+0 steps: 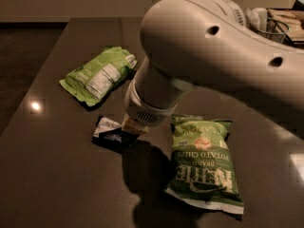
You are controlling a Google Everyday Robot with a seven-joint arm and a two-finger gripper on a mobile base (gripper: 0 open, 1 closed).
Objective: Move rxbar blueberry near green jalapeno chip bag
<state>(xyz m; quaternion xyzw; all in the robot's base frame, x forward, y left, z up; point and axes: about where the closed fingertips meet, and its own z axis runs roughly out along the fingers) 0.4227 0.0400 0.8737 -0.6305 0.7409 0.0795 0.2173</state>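
The rxbar blueberry (110,130) is a small dark bar with a white label, at the middle left of the dark table. My gripper (130,127) hangs below the big white arm (199,56). It is shut on the bar's right end, and hides only that end. The green jalapeno chip bag (204,164) with white Kettle Brand lettering lies flat just right of the bar, about a bar's length away.
A lighter green bag (99,74) showing a nutrition panel lies at the back left. A metal cup (270,26) with items in it stands at the back right, partly behind the arm. The table's left edge (42,80) runs diagonally.
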